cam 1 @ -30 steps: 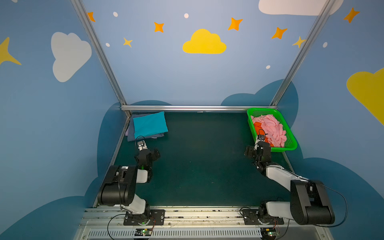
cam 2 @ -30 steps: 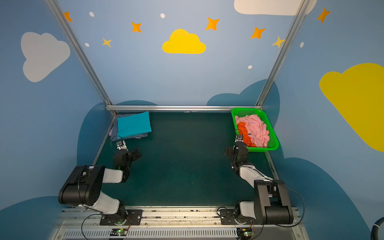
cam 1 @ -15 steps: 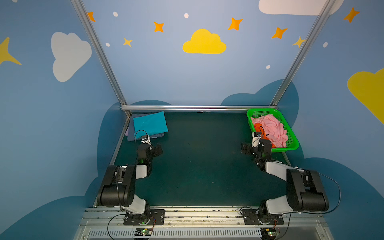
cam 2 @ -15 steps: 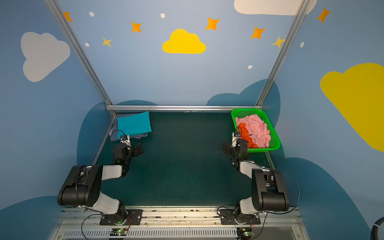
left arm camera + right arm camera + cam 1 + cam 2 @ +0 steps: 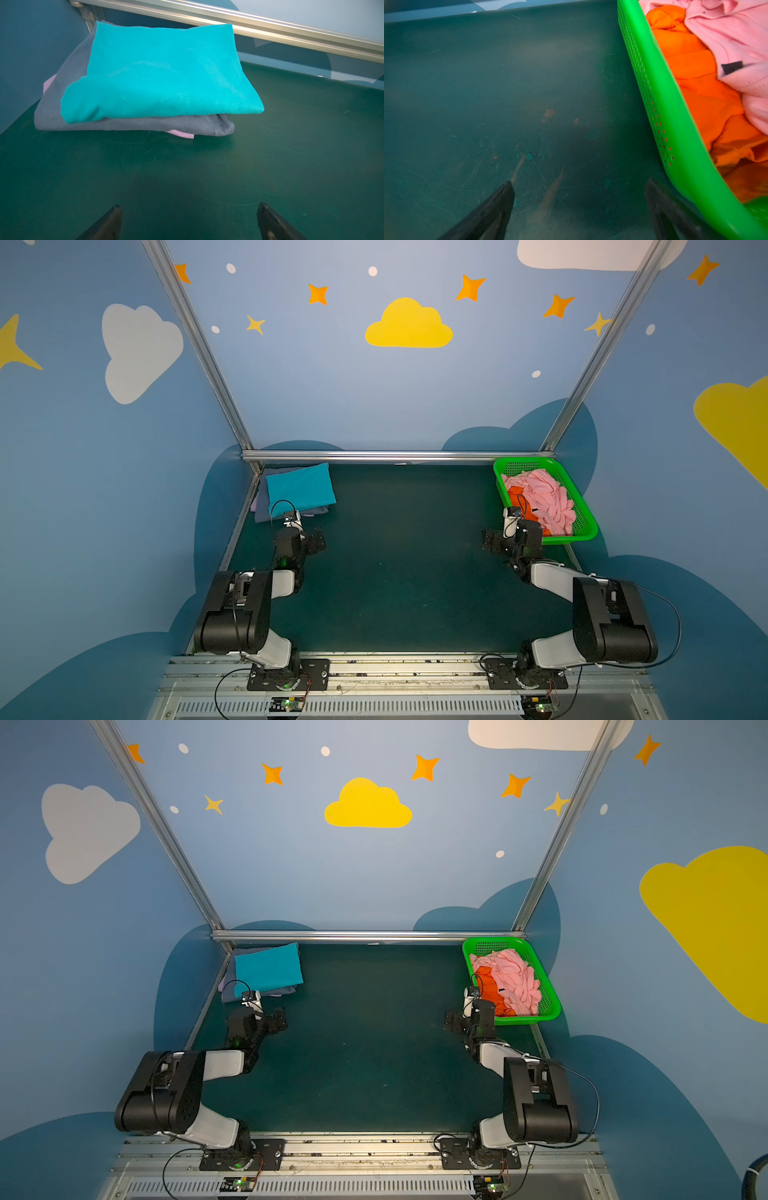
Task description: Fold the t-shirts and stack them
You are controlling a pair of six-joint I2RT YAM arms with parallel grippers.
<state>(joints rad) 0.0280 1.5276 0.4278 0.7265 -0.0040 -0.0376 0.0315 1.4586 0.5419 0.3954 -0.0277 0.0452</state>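
In both top views, my folded pile sits at 10 o'clock on the bench (image 5: 395,572), teal shirt (image 5: 300,488) on top. I think it is tucked in the corner to keep the middle free for folding. The basket (image 5: 569,538) at 2 o'clock holds the crumpled pink shirt (image 5: 544,495) and orange shirt (image 5: 515,492).

In the left wrist view, my left tool (image 5: 189,205) is wide and empty. The teal shirt lies on the slate-blue shirt (image 5: 145,124), with the lavender shirt (image 5: 182,134) peeking out underneath.

In the right wrist view, my right tool (image 5: 579,181) is wide and empty too. It is just beside the basket, ready, I guess, to grab the next shirt.
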